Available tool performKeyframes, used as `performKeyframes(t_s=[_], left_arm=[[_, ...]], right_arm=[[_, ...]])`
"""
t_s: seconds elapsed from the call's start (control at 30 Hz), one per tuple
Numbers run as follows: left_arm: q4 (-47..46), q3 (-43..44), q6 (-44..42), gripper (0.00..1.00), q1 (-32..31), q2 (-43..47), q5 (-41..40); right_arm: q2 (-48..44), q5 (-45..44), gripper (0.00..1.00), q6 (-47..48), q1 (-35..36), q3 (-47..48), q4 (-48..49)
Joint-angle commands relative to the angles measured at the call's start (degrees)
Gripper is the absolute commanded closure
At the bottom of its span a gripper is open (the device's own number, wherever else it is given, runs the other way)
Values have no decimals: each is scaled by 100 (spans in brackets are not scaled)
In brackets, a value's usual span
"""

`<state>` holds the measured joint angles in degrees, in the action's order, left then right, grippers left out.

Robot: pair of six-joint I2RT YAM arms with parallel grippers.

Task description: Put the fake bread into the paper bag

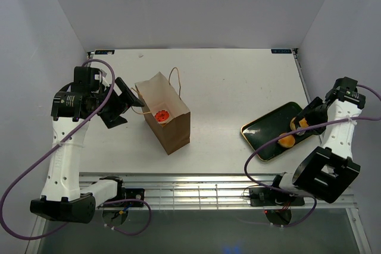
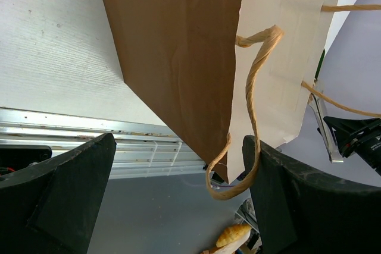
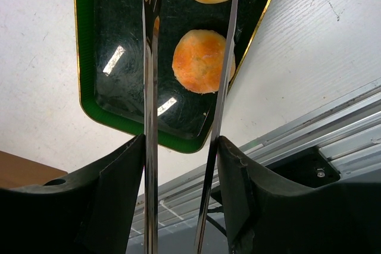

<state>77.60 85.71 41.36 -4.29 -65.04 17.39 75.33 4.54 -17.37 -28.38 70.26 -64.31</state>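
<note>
Counter (image 1: 226, 87) seen from above: a brown paper bag (image 1: 175, 126) stands open left of centre, with a red donut (image 1: 162, 115) inside it. The left claw (image 1: 126, 103) sits at the bag's left rim. Well apart on the right lies a dark green tray (image 1: 265, 132) carrying two buns (image 1: 287, 141), and the right claw (image 1: 309, 118) is over its far end. Left wrist view: the left claw is spread wide, its black fingers (image 2: 59, 194) on either side of the bag's corner edge and not pressing it. A cord handle (image 2: 257, 87) loops down between them, close to one finger. A golden twisted roll (image 2: 233, 236) shows at the bottom edge; where it rests cannot be told. Right wrist view: the right claw pinches metal tongs (image 3: 149, 87). The two blades are apart and reach out over the tray, one on each side of the nearer bun. The other bun is cut off by the top edge.
</note>
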Motion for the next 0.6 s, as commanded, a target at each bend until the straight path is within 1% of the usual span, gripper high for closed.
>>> performKeyframes(t_s=[0.0,0.07,0.17,0.2,0.27,0.3,0.37,0.4,0.47,0.5,0.57], left_arm=[[-35,-28,12,2,-1,88,37],[-44,-2,12,2,-10,70,10],[-70,7,21,2,-10,44,10],[-70,16,21,2,-10,35,2],[-79,7,30,2,-10,26,-16],[-87,16,38,2,-10,26,-16],[-96,25,38,2,-10,17,-42],[-96,42,38,2,-10,0,-51],[-96,59,47,2,-10,-9,-60],[-105,51,47,2,-1,-9,-60],[-114,60,56,2,-10,-18,-69]], right_arm=[[34,12,44,67,-1,-91,218],[61,30,46,67,-1,-91,218],[96,65,51,75,-1,-56,174],[105,82,56,67,-1,-47,139],[122,161,60,58,-1,-39,86],[148,188,64,40,-1,-30,68],[184,249,69,5,-1,-21,-11],[193,276,74,-4,-1,-21,-20],[201,346,77,-39,-1,-3,-64],[210,364,80,-48,-1,-3,-72],[219,399,82,-83,-1,32,-107]])
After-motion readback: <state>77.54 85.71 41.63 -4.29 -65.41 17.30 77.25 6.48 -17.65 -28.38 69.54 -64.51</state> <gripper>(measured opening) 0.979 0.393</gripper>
